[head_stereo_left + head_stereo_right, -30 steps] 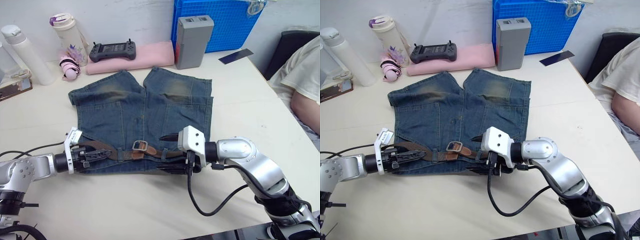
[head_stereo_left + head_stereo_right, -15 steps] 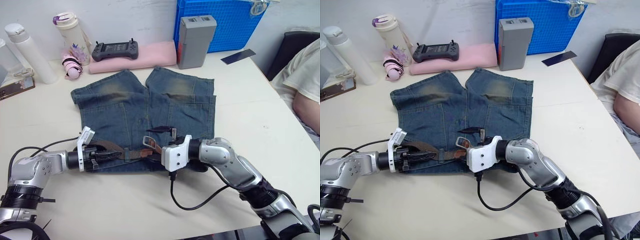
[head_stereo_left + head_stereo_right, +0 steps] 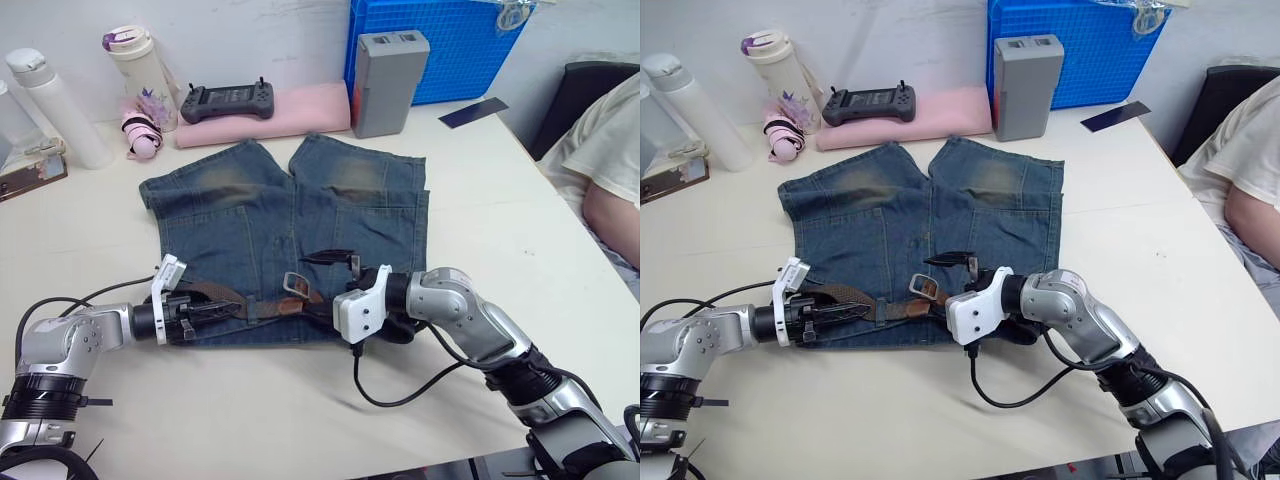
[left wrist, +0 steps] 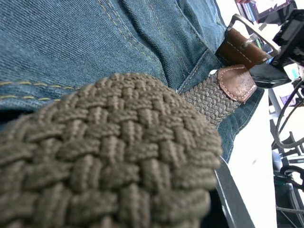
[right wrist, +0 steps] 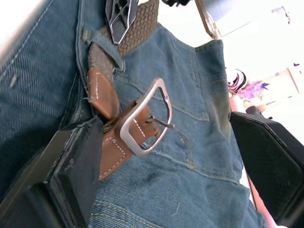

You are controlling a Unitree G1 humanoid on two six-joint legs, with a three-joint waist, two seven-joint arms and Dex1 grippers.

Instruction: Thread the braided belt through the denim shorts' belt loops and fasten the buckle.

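Beside the buckle (image 5: pixel 145 118), right hand (image 3: pixel 335 285) agape

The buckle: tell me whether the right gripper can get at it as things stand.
Probably yes. The buckle lies uncovered on the denim shorts, between the open fingers of the right gripper, with nothing between them.

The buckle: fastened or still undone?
Undone. In the right wrist view the buckle stands lifted off the shorts, its frame empty and prong free; the belt's leather tip lies beside it, not through it.
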